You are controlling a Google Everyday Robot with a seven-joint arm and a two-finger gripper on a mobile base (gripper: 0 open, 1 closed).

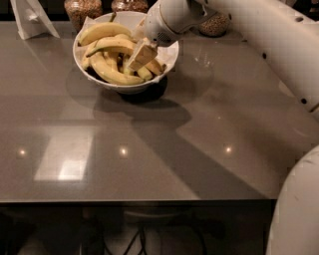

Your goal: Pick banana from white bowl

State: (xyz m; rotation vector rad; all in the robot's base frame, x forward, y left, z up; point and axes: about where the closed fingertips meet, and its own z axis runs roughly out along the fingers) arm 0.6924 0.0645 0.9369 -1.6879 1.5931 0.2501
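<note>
The white bowl stands at the far left-centre of the grey table and holds several yellow bananas. The banana, long and curved with a greenish stem pointing left, lies across the middle of the pile. Shorter bananas lie above it and below it. My gripper hangs from the white arm and reaches down into the right half of the bowl, its beige tip resting among the bananas at the long banana's right end. The tip hides that end.
Glass jars of grains stand behind the bowl, and another jar is at the back right. A white folded object sits at the back left corner. The white arm spans the right side. The table's front edge is near.
</note>
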